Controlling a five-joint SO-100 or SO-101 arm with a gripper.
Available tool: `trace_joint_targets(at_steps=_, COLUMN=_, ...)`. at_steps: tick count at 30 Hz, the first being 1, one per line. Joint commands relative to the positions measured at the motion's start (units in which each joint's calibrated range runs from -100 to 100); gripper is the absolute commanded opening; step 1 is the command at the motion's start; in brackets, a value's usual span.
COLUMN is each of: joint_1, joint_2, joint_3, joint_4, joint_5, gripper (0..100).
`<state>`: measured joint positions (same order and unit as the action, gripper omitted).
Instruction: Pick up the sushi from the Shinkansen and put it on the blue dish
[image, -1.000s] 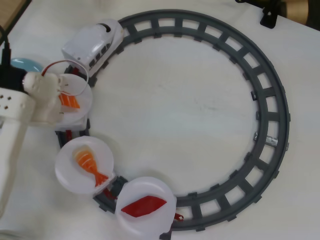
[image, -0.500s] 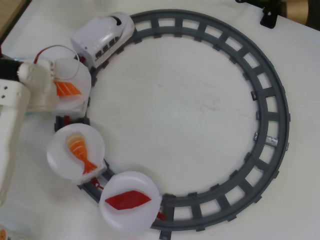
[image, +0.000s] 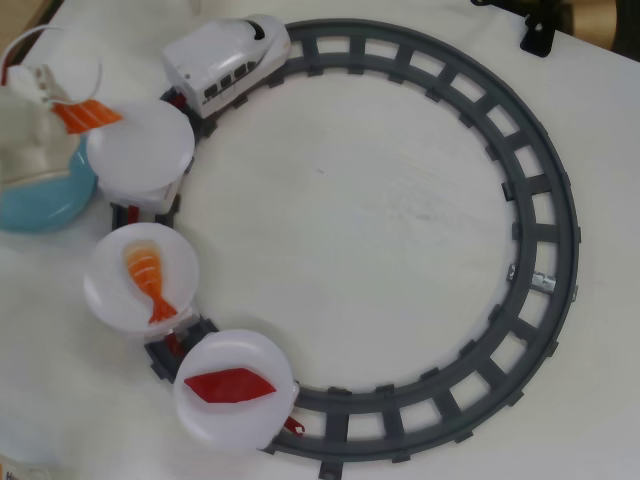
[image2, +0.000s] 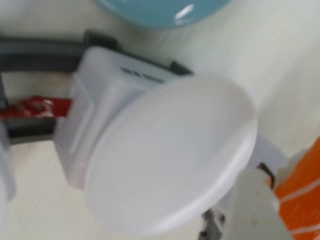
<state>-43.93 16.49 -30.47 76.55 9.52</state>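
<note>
My gripper (image: 72, 108) is at the far left of the overhead view, shut on the sushi (image: 88, 115), an orange piece with pale stripes. It holds the sushi between the blue dish (image: 40, 205) and the empty white plate (image: 140, 150) of the first car. The gripper covers part of the dish. The white Shinkansen (image: 225, 60) stands on the track at the top left. In the wrist view the sushi (image2: 302, 192) shows at the lower right beside one finger (image2: 252, 210), the empty plate (image2: 170, 155) fills the middle, and the blue dish (image2: 160, 10) is at the top edge.
The grey circular track (image: 540, 250) lies on the table. A second white plate (image: 140, 275) carries an orange shrimp piece (image: 148, 275). A third plate (image: 235, 390) carries a red diamond-shaped piece (image: 228, 384). A black clamp (image: 537, 35) sits at the top right.
</note>
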Motion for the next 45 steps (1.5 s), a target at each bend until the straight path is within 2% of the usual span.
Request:
trace_joint_targets(at_steps=1, joint_1=-5.1, joint_2=-5.0, joint_3=0.8, joint_4=1.11, joint_5=0.26, gripper=3)
trace_joint_targets(at_steps=9, joint_1=-12.23, joint_2=-5.25, joint_3=15.32, joint_4=-6.28, joint_5=0.26, gripper=3)
trace_joint_targets(at_steps=19, joint_1=-12.93, joint_2=-4.34, joint_3=27.94, joint_4=-19.87, joint_5=0.26, gripper=3)
trace_joint_targets(at_steps=37, joint_1=-16.37, joint_2=-4.26, joint_3=29.66, joint_4=-22.5, joint_5=-0.26, gripper=4)
trace_joint_targets(at_steps=45, joint_1=-16.1, joint_2=2.46, joint_3=29.11, joint_4=-25.9, joint_5=0.16, gripper=4)
